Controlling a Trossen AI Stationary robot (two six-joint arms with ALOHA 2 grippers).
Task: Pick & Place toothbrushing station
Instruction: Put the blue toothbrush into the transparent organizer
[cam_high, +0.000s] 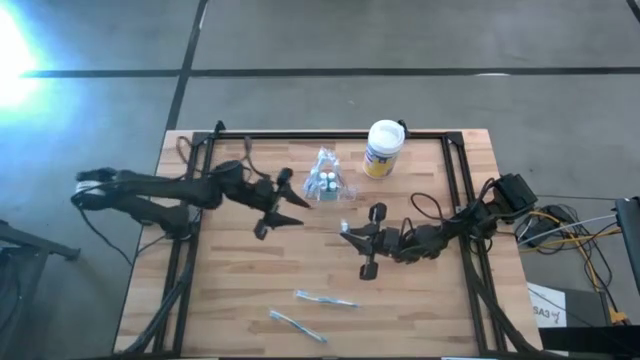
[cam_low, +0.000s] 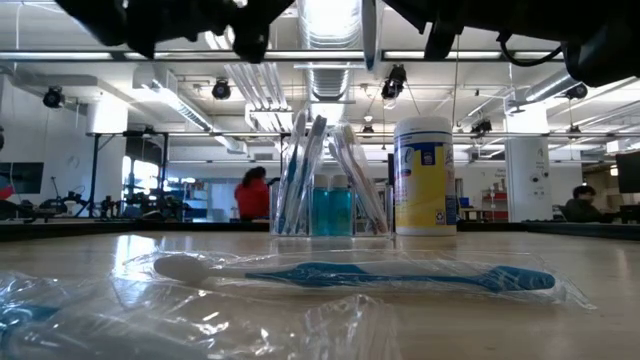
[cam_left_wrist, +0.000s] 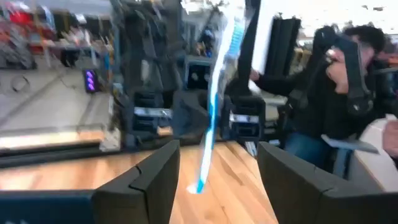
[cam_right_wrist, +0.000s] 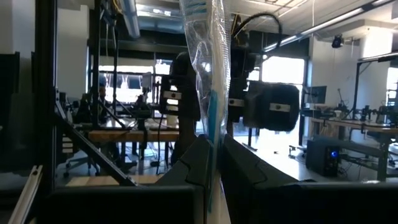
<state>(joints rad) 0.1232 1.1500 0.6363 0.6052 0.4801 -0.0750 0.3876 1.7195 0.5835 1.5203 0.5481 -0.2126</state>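
right gripper (cam_right_wrist: 211, 165) pinches a wrapped toothbrush (cam_right_wrist: 208, 68); left gripper (cam_left_wrist: 217, 180) gapes.

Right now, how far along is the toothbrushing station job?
Done: the clear holder already stands loaded with brushes beside the canister. In hand: the right claw pinches a wrapped toothbrush; the left claw is open. Left: two wrapped toothbrushes lie on the table.

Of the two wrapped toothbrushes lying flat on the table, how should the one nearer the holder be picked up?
Probably pinch the toothbrush at mid-handle from straight above, fingers set across its length. It lies flat on the table, long and thin, so its narrow width is the only span that offers a grip.
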